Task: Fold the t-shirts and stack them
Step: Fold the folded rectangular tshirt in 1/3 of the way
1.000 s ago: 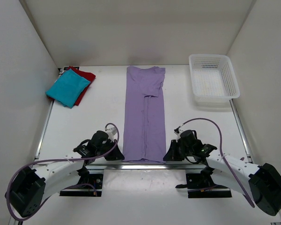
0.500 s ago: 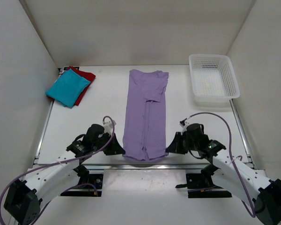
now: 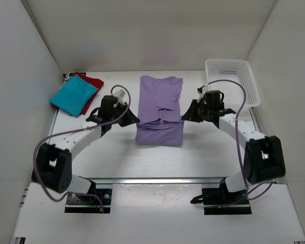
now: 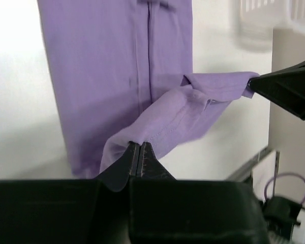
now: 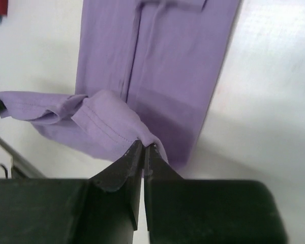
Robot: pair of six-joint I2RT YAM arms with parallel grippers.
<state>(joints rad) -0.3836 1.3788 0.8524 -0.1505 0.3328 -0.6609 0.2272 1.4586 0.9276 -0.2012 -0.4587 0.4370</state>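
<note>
Both grippers had swung away from the near edge of the tabletop (image 3: 117, 152), where a second earlier they sat either side of the purple shirt (image 3: 160, 96) lying at full length. The left gripper (image 4: 139, 147) was pinched tight on the left corner of the hem, and the right gripper (image 5: 144, 145) was clamped on the right corner. Each wrist view showed fabric nipped between closed fingers. The hem hung in a shallow sag between the two grippers, lifted off the tabletop and carried over the shirt's own lower half. The near part of the shirt lay doubled below them. The collar and sleeves lay flat beyond the grippers, little disturbed. The teal shirt (image 3: 73, 96), folded, rested on the red shirt (image 3: 93, 83) well off to the outer side of the left gripper. The basket (image 3: 229, 62) stood just past the outer side of the right gripper. Judged the lengthwise half-fold to be under way but not finished: the hem was not yet laid down near the collar, and the shirt was not yet on the pile. The slack middle of the hem could wrinkle when it is set down.
</note>
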